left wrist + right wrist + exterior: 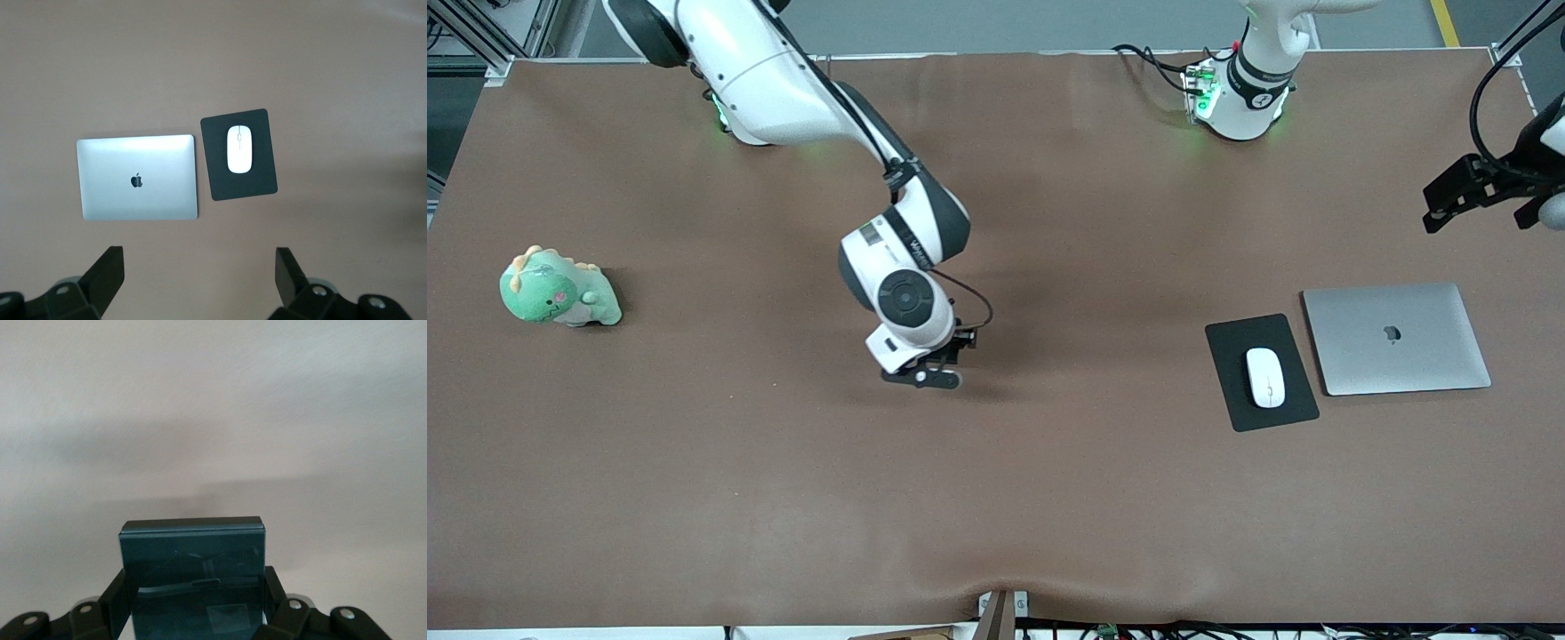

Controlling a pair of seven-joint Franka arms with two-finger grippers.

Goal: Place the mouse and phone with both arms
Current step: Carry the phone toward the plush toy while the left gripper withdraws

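Gripping the phone, right gripper shut on it low over bare worktop, centre of the front frame; phone fills the bottom centre of the right wrist view, clamped by its side edges between the fingers, glossy face up. Risk, as I judge it: slab is smooth and held only at its lower end, so it could pivot or slip out on a fast lift or swing; setting it down tilted could knock a corner. Mouse sits on the black mouse pad, middle right of the front frame, just beside the closed laptop. Left gripper wide, holding nothing, waits up at the right edge, over worktop above the laptop; green plush toy at middle left, well apart
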